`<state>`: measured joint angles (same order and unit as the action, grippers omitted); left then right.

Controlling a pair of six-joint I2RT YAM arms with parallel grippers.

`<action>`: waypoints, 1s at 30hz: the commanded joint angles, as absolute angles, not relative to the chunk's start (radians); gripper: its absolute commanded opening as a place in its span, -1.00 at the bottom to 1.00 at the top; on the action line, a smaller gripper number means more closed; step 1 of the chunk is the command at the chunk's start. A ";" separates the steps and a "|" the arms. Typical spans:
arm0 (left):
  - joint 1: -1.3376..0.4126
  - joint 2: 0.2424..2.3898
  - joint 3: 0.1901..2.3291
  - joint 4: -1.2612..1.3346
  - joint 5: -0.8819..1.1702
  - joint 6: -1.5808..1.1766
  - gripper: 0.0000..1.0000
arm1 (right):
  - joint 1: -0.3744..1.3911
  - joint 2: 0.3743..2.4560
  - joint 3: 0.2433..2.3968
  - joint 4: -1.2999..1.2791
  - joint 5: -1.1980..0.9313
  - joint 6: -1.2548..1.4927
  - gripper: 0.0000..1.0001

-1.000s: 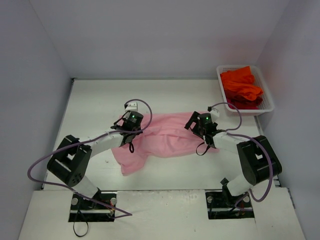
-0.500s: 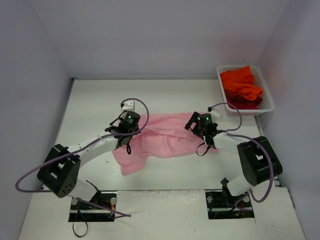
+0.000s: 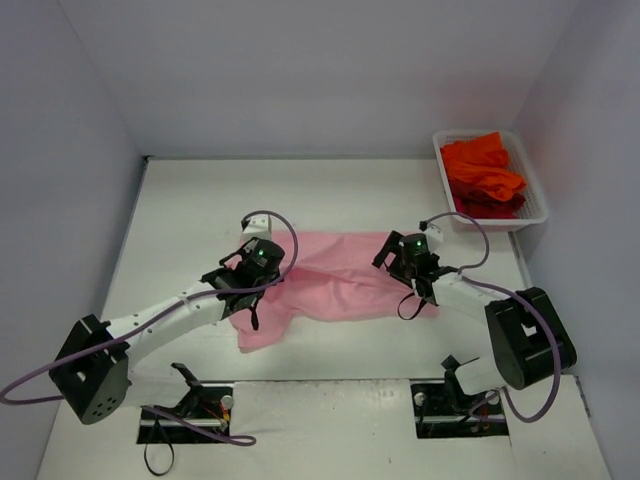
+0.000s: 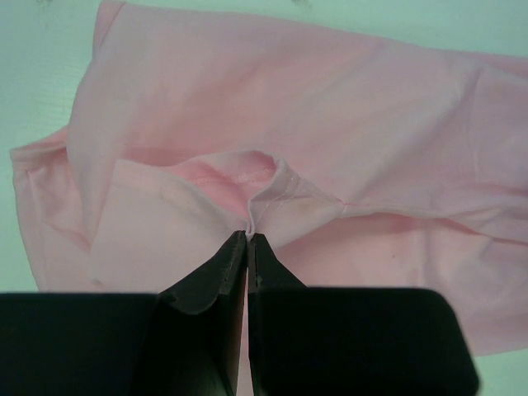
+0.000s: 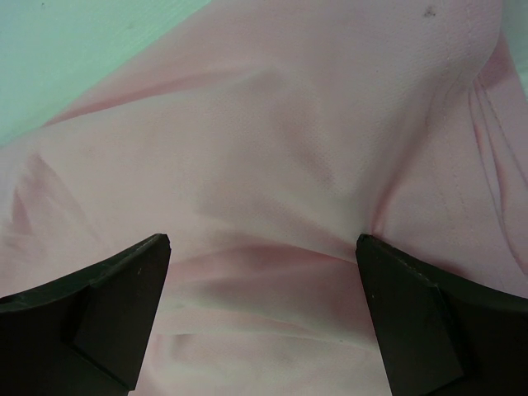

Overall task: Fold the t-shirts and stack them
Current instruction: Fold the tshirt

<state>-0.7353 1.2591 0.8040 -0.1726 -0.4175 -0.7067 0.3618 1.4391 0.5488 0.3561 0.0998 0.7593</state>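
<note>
A light pink t-shirt [image 3: 345, 278] lies rumpled and spread across the middle of the white table. My left gripper [image 3: 258, 268] sits at its left part, shut on a small raised pinch of pink cloth [image 4: 262, 202]; the black jaws meet at the fold [image 4: 248, 236]. My right gripper [image 3: 403, 256] hovers over the shirt's right part, open, with its fingertips [image 5: 132, 285] wide apart above wrinkled pink cloth [image 5: 289, 140] and nothing between them. Several orange-red t-shirts [image 3: 482, 175] are heaped in the basket at the back right.
The white mesh basket [image 3: 541, 214] stands at the table's back right corner, against the right wall. Grey walls close in the table on the left, back and right. Purple cables loop off both arms.
The left gripper has risen a little with the pinched cloth. The right gripper has shifted slightly nearer.
</note>
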 commanded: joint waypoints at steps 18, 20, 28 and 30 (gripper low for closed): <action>-0.887 1.229 0.772 -0.290 -0.537 -0.917 -0.61 | 0.370 1.374 0.549 0.314 0.110 0.770 0.85; -0.894 1.238 0.775 -0.290 -0.543 -0.923 -0.37 | 0.371 1.376 0.549 0.314 0.110 0.769 0.86; -0.910 1.272 0.814 -0.305 -0.572 -0.907 -0.10 | 0.371 1.384 0.554 0.314 0.114 0.765 0.85; -0.910 1.276 0.827 -0.313 -0.592 -0.884 -0.07 | 0.371 1.385 0.555 0.314 0.117 0.762 0.86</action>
